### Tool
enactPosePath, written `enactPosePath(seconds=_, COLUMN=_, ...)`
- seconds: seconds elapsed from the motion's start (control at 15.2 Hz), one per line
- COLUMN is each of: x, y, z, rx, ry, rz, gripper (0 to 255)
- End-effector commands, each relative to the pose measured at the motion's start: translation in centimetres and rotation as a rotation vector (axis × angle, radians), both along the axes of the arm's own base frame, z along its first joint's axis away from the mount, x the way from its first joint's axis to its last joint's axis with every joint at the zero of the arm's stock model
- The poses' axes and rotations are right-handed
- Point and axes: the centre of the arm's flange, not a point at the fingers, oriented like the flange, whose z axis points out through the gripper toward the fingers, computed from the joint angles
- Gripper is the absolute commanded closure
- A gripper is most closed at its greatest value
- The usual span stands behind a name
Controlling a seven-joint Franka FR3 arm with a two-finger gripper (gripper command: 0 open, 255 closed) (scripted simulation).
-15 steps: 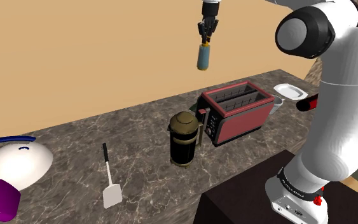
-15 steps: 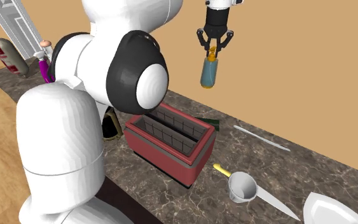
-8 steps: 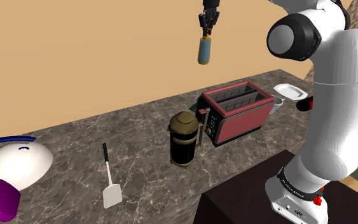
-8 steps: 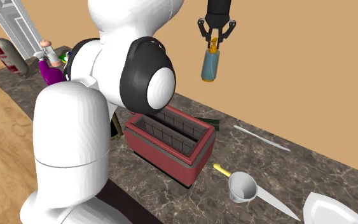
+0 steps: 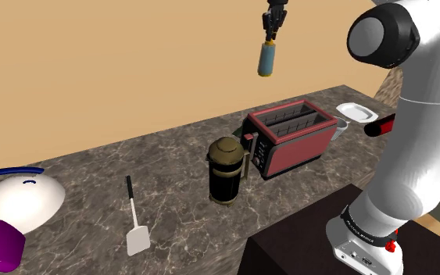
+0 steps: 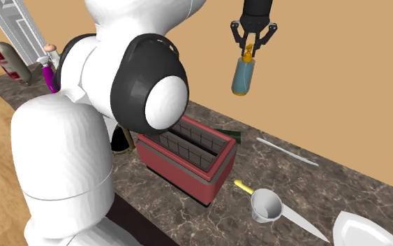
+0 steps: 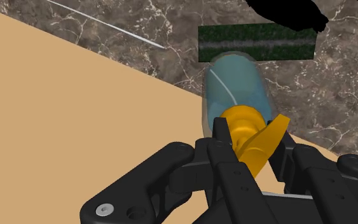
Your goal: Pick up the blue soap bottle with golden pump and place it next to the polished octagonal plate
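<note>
**A:** Where is the bottle (image 5: 266,61)?

**B:** High in the air, hanging straight under the gripper (image 6: 249,49). The fingers pinch only the golden pump (image 7: 242,122), and the blue body dangles free below them.

**A:** What worries you?

**B:** That narrow hold. I judge that a quick swing toward the plate (image 5: 356,112) could rock the bottle, or let the pump slide out. Then it drops onto the counter (image 5: 171,156) or the toaster (image 5: 292,134), both well below the hand.

**A:** Anything you can't make out?

**B:** The plate, mostly. In the shoulder view it sits close against the arm, and in the second exterior view the edge cuts it off. So I can't confirm its shape or see which side is free. From the wrist, a dark green patch (image 7: 257,43) lies on the counter beyond the bottle, and I can't tell what it is.
</note>
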Motion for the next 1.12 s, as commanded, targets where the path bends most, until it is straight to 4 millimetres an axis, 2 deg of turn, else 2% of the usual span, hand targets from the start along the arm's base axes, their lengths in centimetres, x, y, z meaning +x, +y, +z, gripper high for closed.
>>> enactPosePath(seconds=0.0, x=-1.4, y=-2.2, z=-0.1, rx=0.000, ry=0.000, rz=0.001, gripper=255)
enactPosePath(seconds=1.06, x=-13.9, y=-19.2, z=0.0, rx=0.000, ry=0.000, rz=0.001, gripper=255)
